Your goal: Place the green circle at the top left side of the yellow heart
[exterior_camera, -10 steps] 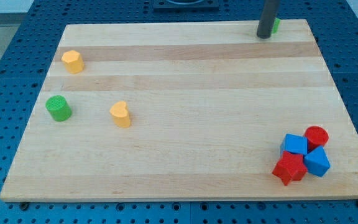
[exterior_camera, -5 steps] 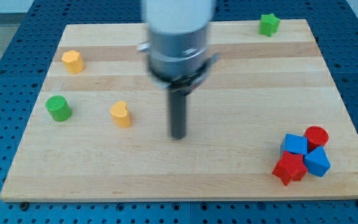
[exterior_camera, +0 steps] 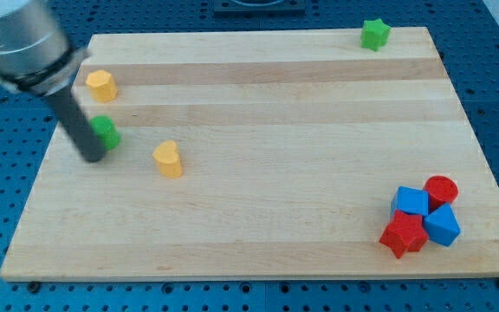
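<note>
Wooden board (exterior_camera: 258,208) on a blue pegboard table; no gripper here, just a rod. My tip (exterior_camera: 93,157) touches the green circle (exterior_camera: 106,132) on its left, up-left of the yellow heart (exterior_camera: 169,159). I'd nudge gently rightward, not bumping the heart

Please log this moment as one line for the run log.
my tip: touching green circle, its left | yellow heart: right of circle, apart | placement: not done

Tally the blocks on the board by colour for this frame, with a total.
Yellow: 2, the heart and another yellow block.
Green: 2, the circle, partly behind my tip, and the star.
Red: 2, a cylinder and a star.
Blue: 2, blocks and.
Total: 8.
</note>
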`<action>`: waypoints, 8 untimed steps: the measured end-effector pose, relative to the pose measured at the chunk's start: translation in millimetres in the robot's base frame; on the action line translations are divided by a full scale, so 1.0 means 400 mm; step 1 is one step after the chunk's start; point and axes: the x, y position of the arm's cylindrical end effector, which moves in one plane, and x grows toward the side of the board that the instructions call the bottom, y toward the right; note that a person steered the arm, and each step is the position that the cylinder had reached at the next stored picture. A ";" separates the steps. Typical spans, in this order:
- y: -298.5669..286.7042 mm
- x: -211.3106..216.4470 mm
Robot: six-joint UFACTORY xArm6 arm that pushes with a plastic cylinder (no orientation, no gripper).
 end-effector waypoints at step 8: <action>-0.091 -0.152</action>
